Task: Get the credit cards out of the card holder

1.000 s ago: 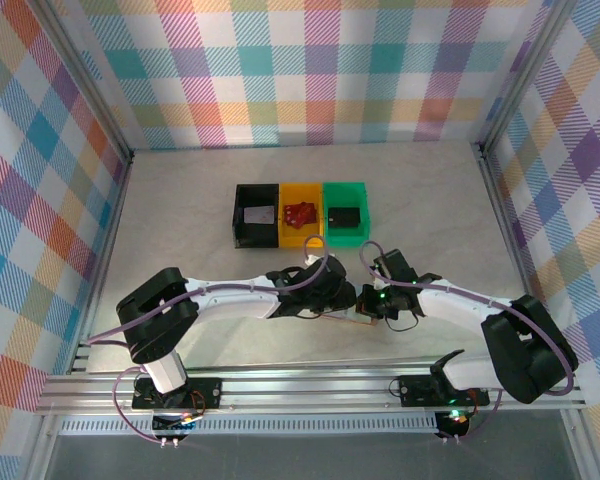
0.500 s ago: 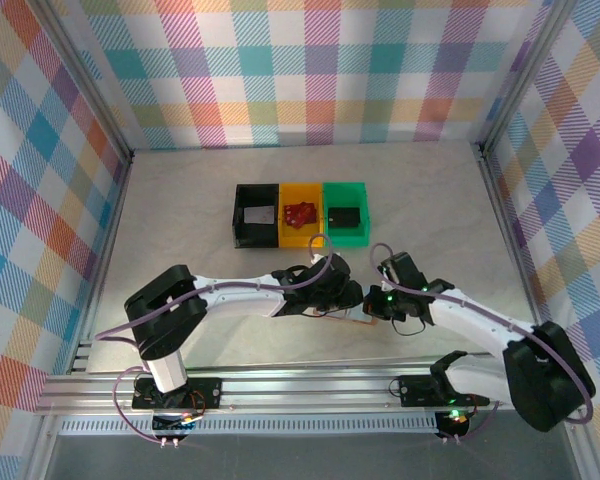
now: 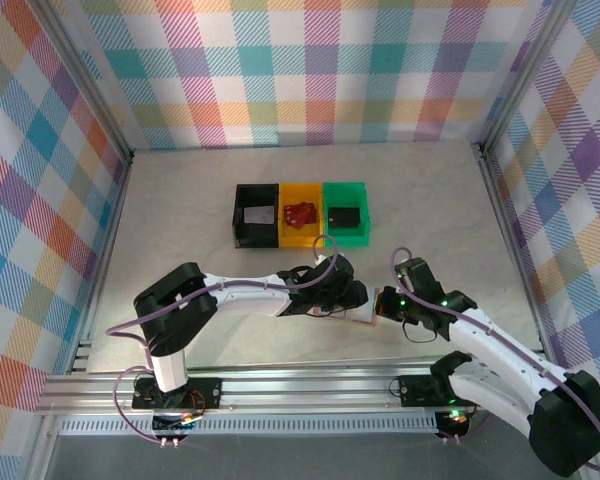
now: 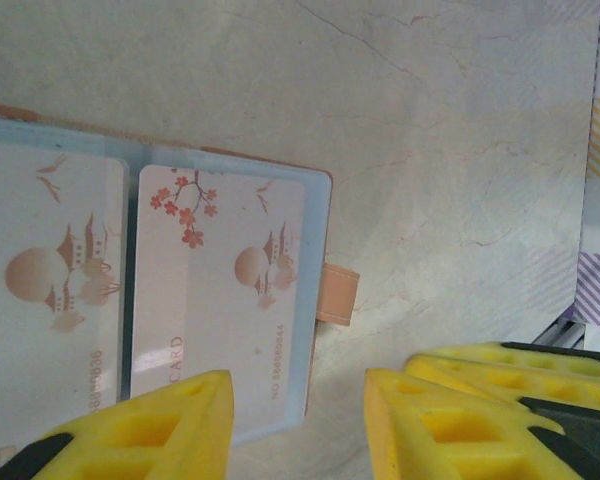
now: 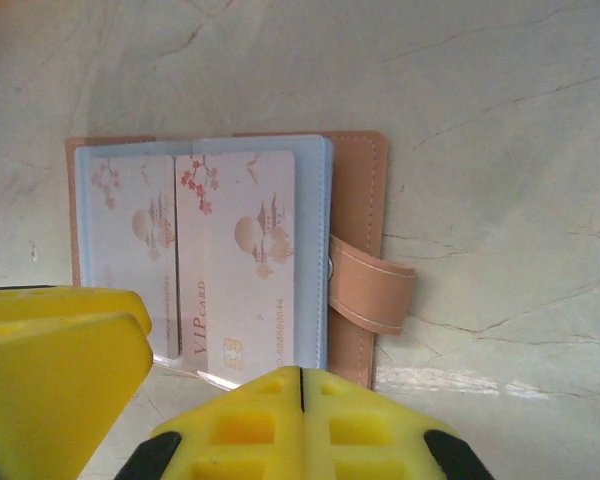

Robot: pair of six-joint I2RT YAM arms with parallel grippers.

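Note:
The card holder lies spread open on the table, tan leather with pale blue inner panels and a strap on its right. Two pale credit cards sit in its sleeves, the right card beside the left card. My right gripper is shut at the holder's near edge, with nothing visible between its fingers. My left gripper is open, and the holder's near right corner lies between its yellow fingers without being pinched. From above, the left gripper is over the holder and the right one just beside it.
Three small bins stand in a row behind: black with a pale card in it, yellow with a red thing, green with a dark thing. Aluminium rails run along the near edge. Checked walls enclose the table.
Both grippers have shifted to the right along the table. The left gripper's jaws have spread slightly. The right gripper stays shut.

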